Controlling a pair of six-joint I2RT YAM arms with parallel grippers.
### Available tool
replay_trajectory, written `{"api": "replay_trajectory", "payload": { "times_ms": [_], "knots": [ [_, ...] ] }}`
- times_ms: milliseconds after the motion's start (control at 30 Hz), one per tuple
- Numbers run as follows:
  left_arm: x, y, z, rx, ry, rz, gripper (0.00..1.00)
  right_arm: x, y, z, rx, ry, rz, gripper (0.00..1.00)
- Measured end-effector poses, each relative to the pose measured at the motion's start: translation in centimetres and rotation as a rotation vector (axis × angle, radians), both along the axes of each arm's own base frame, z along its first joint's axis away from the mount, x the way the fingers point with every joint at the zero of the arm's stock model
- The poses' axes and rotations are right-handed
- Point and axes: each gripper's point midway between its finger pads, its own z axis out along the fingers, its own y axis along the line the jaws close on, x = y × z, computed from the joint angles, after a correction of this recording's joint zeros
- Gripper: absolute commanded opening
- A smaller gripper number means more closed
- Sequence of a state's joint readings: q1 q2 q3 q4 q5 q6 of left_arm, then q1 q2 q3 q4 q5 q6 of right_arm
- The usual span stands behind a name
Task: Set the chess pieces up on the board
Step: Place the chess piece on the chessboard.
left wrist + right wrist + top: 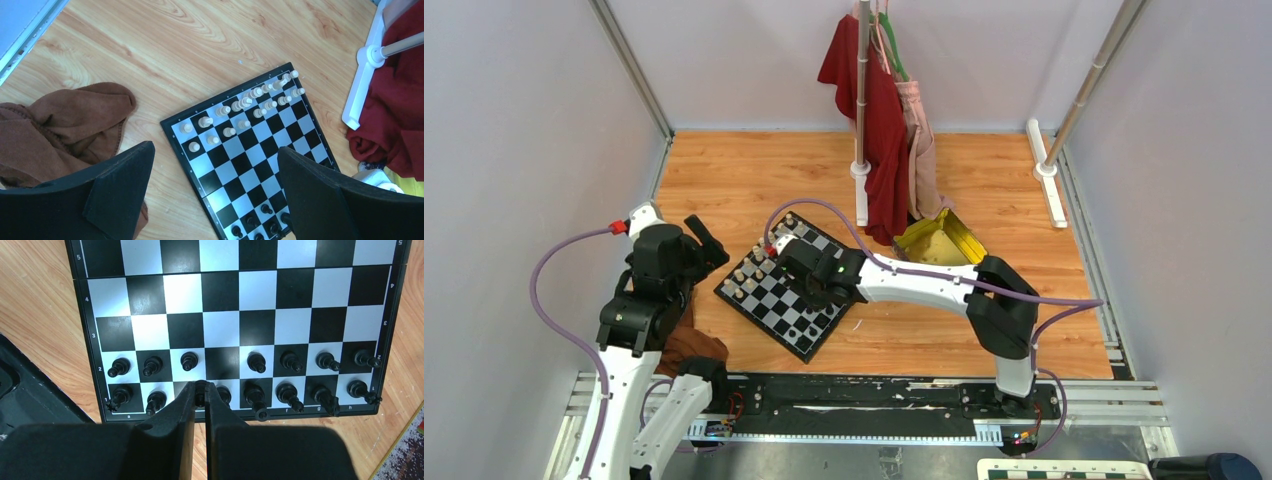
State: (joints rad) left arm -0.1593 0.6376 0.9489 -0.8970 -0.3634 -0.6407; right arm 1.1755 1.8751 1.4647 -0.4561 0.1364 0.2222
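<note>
The wooden table [744, 170] is closed in by walls on three sides. At its far middle a rack [862, 100] carries a red garment [874, 120] and a pink garment [919, 150], both hanging down toward the wood.

The board [789, 322] lies in the near middle, turned cornerwise to the table's edges. Past its right corner a gold tray [959, 240] sits by the garments' hems, with only its shiny inner floor showing. A brown cloth [692, 345] lies crumpled off the board's left corner, near it but apart.

The cream pieces [245, 105] stand in two rows along the board's far-left edge. The black pieces [290, 360] stand in two rows along the opposite edge. In their forward row, the fourth square from the left in the right wrist view is open.

The right gripper [201, 391] has its fingers pressed almost together, pinching a black piece [200, 386] over the back rows beside that open square. The left gripper [215, 152] hovers high off the board's left corner with its jaws spread wide.

The board's middle ranks are bare squares. Bare wood runs wide to the far left and to the right of the board. The rack's white foot [360, 90] stands near the board's far corner.
</note>
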Motion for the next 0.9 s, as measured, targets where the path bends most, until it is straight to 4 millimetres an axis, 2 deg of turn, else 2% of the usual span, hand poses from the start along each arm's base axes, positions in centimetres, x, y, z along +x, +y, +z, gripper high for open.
{"api": "replay_trajectory", "payload": {
  "times_ms": [400, 900],
  "knots": [
    [0.4, 0.0, -0.6, 0.023, 0.036, -0.011, 1.00, 0.9, 0.2, -2.2, -0.020, 0.020, -0.004, 0.00],
    [0.7, 0.0, -0.9, 0.034, 0.052, -0.016, 1.00, 2.0, -0.2, -2.7, -0.021, 0.025, -0.017, 0.00]
  ]
}}
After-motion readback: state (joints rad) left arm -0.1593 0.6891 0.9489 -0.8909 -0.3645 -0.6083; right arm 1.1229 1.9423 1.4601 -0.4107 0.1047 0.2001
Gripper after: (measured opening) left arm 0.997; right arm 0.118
